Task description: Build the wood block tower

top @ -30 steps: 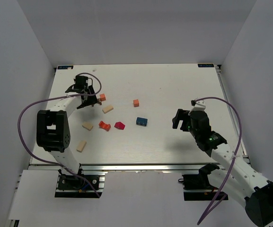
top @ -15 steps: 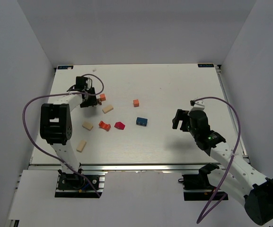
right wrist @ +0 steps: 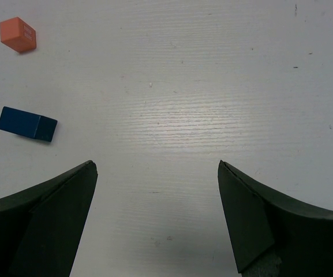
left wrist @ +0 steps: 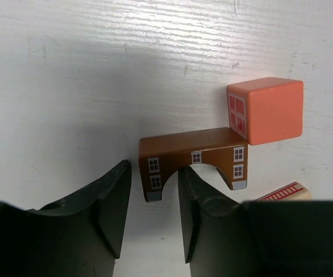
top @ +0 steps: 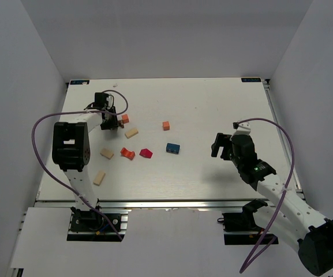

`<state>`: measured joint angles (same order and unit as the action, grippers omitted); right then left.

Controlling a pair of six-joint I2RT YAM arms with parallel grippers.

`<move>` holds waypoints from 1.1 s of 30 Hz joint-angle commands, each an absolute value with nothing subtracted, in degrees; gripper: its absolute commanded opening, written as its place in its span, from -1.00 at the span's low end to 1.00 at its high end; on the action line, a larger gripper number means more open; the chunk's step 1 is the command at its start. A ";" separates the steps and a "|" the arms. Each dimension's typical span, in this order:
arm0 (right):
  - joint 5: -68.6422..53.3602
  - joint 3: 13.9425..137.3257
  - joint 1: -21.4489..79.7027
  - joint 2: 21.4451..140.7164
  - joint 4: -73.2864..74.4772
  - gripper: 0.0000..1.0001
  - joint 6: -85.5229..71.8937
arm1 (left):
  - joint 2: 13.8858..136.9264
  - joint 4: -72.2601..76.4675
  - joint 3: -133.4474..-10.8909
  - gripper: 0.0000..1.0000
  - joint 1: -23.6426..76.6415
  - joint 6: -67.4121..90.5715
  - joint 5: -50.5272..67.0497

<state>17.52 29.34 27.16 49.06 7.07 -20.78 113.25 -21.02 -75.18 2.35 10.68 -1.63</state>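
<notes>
No wood block tower shows in any view; the blocks lie singly on the white table point(top: 212, 104). A brown arch block point(left wrist: 189, 150) lies flat against an orange cube point(left wrist: 264, 109) at the back left. My left gripper point(left wrist: 153, 173) point(top: 109, 123) straddles the arch's left leg. One finger stands outside the leg and the other inside the arch opening, with a thin gap on each side, so it is open. My right gripper point(right wrist: 154, 167) point(top: 218, 145) hangs wide open over bare table at the right, holding nothing.
A tan block point(top: 131, 133) lies just right of the left gripper, its striped end point(left wrist: 284, 191) showing by the right finger. Mid-table lie an orange cube point(top: 166, 125), a blue block point(top: 173, 148) and two red pieces point(top: 127, 153) point(top: 146, 153). Two tan blocks point(top: 107, 153) point(top: 99, 178) lie near the left arm.
The left gripper has lowered and turned at the back left, and its jaws have narrowed around the arch's leg. The right arm and the loose blocks have stayed put.
</notes>
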 commanded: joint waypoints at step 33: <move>-7.12 37.96 26.89 53.26 -4.22 0.79 -16.88 | 82.28 -0.45 -59.16 -1.00 24.86 -7.57 16.48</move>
<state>-3.53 33.43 27.00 52.71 0.97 -17.67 85.69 -4.54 -61.56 22.81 -5.96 7.99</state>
